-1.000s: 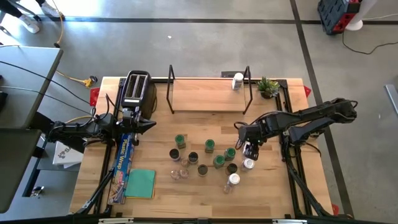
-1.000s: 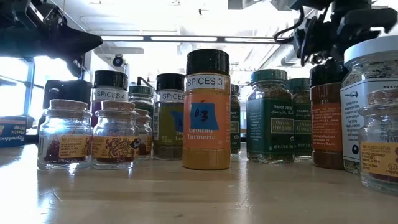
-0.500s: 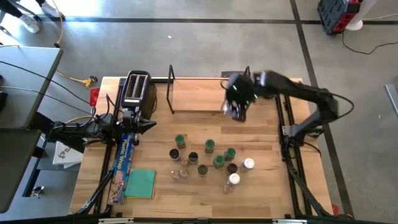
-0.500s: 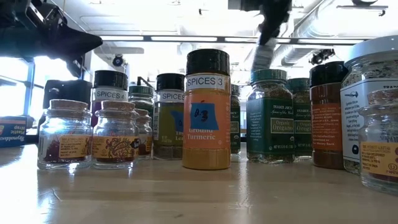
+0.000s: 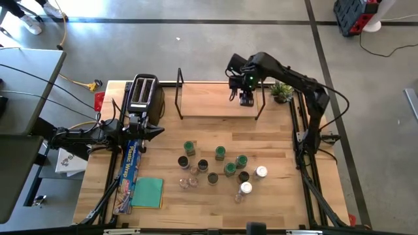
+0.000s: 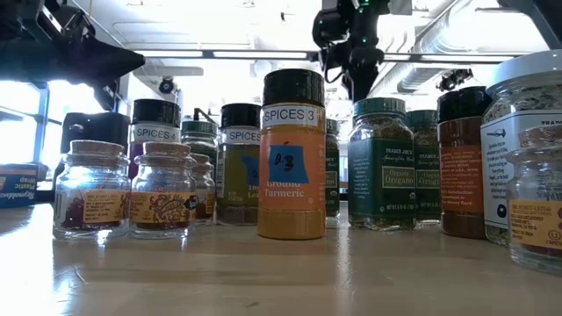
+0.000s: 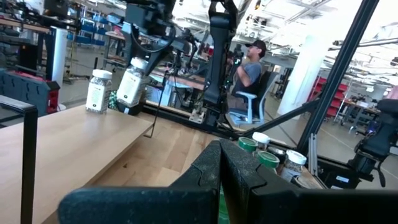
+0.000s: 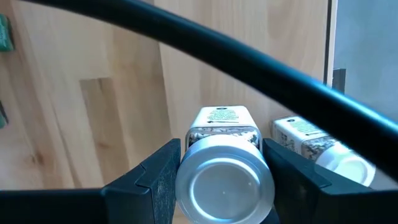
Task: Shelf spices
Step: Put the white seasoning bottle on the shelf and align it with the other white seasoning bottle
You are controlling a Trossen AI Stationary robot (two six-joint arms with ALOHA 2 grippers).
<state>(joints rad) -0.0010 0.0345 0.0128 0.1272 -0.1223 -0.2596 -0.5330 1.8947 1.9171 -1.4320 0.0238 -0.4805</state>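
- A wooden tabletop (image 5: 281, 140) seen from above, with a robot arm at each side.
- The shelf (image 5: 209, 101), a light wooden board with black wire uprights at both ends, stands along the far edge, between a black-and-silver toaster (image 5: 142, 93) and a small potted plant (image 5: 282, 91).
- The right gripper (image 5: 246, 98) hangs over the shelf's right end, closed on a silver-lidded jar (image 8: 224, 171); the right wrist view shows the jar clamped between both fingers above the board.
- A second silver-lidded jar (image 8: 314, 149) already stands on the shelf just beside the held one.
- The left gripper (image 5: 157, 130) rests closed and empty near the toaster; that arm waits.
- The remaining spices (image 5: 219, 168), roughly a dozen small jars with green, dark or white lids, stand clustered mid-tabletop, well apart from the shelf.
- Step in hand, as a judgement: setting this jar down on the shelf next to its neighbour.
- The next move calls for lowering it upright until its base meets the board, keeping clear of the neighbour and the wire upright, then opening the fingers and lifting straight away.
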